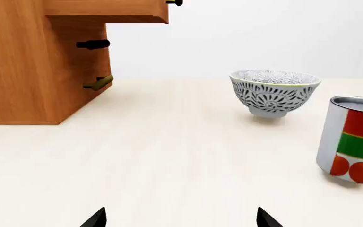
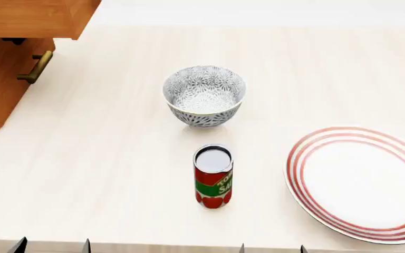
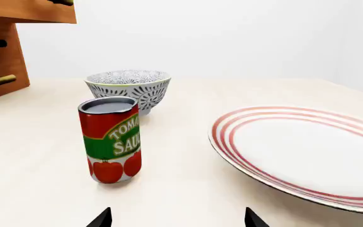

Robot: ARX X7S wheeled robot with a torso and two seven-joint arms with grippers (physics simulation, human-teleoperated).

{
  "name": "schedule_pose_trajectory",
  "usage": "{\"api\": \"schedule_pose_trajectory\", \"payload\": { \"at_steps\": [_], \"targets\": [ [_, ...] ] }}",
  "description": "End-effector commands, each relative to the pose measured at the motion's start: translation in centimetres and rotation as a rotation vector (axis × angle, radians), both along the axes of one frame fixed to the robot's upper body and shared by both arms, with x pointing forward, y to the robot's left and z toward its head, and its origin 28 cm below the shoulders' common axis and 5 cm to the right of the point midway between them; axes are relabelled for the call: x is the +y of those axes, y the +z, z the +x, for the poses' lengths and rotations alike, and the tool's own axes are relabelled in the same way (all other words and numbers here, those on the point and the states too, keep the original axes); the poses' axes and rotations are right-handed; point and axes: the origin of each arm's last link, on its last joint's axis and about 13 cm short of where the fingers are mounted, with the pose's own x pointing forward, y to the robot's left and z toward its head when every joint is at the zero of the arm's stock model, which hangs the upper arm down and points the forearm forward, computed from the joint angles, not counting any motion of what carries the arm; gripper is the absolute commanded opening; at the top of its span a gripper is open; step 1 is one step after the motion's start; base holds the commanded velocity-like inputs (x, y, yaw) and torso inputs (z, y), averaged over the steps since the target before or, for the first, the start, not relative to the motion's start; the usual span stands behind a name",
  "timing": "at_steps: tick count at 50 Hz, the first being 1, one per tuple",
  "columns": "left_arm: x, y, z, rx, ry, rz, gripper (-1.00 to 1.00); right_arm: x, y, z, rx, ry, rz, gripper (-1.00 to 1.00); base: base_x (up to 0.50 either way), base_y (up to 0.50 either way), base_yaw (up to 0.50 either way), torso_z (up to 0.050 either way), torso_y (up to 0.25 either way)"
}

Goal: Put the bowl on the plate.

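Bowl [image 2: 204,96] upright on the worktop [image 2: 118,174], ahead of both sets of jaws, a can [image 2: 213,176] between it and them; plate [image 2: 360,182] ahead-right. Left gripper [image 1: 180,218] and right gripper [image 3: 176,218] spread wide, empty. Bowl likely rigid, glazed, breakable: grip across its rim wall.

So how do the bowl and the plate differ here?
The bowl is deep with dense grey flower motifs; the plate is flat and plain white with red rings at its rim. The plate is wider. The bowl sits farther from the robot, the plate toward its right. Both are round, empty and resting apart on the table.
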Motion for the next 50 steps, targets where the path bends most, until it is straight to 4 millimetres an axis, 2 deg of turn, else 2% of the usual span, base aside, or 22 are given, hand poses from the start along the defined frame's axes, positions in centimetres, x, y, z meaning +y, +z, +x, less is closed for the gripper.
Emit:
{"api": "schedule_pose_trajectory", "payload": {
  "at_steps": [1,7,9,12,16,21,29,38,50],
  "targets": [
    [0.0,0.1,0.0,-0.008,0.000,0.002,1.00,0.1,0.0,0.0,0.004,0.001,-0.009,1.00,0.00,0.00,0.00,0.000,0.000],
    [0.1,0.2,0.2,-0.021,0.015,0.002,1.00,0.1,-0.1,0.1,0.016,-0.014,-0.012,1.00,0.00,0.00,0.00,0.000,0.000],
    [0.3,0.2,0.0,-0.024,0.025,0.065,1.00,0.1,0.0,0.1,0.012,-0.013,-0.014,1.00,0.00,0.00,0.00,0.000,0.000],
    [0.5,0.6,0.3,-0.050,0.062,0.023,1.00,0.1,0.1,0.1,0.006,-0.013,-0.020,1.00,0.00,0.00,0.00,0.000,0.000],
    [0.5,0.9,0.4,-0.043,0.081,0.035,1.00,0.2,0.9,0.0,-0.026,-0.020,-0.063,1.00,0.00,0.00,0.00,0.000,0.000],
    [0.4,3.3,-0.1,-0.126,0.117,0.097,1.00,0.0,3.2,-0.5,-0.099,-0.040,-0.098,1.00,0.00,0.00,0.00,0.000,0.000],
    [0.7,7.6,-1.5,-0.232,0.102,0.071,1.00,0.0,7.7,-1.4,-0.223,-0.050,-0.126,1.00,0.00,0.00,0.00,0.000,0.000],
    [0.9,10.6,-2.5,-0.315,0.096,0.037,1.00,0.2,10.5,-2.2,-0.312,-0.049,-0.147,1.00,0.00,0.00,0.00,0.000,0.000],
    [1.0,12.6,-3.5,-0.380,0.099,0.040,1.00,0.5,12.4,-2.9,-0.370,-0.040,-0.170,1.00,0.00,0.00,0.00,0.000,0.000]
  ]
}}
